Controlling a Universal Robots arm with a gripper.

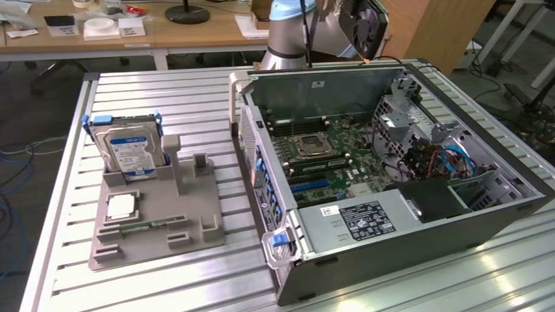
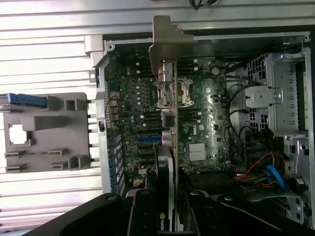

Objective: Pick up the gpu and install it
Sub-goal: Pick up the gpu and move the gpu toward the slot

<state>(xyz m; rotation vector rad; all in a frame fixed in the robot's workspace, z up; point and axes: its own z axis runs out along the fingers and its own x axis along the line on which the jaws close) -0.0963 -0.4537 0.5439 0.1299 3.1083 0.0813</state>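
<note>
surface: slatted table (image 1: 156, 91) | on it: grey fixture tray (image 1: 147, 246); open computer case (image 1: 390, 253)

The gpu (image 2: 168, 147), dark with a silvery end bracket, hangs edge-on above the motherboard (image 2: 206, 103).

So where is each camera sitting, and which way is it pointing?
Exterior view: off the arm, looking down across the table at the open computer case and grey tray; the arm shows behind the case.
Wrist view: on the wrist, looking down into the case; the gripper shows, shut on the graphics card.
Shared: case, tray, graphics card.
</note>
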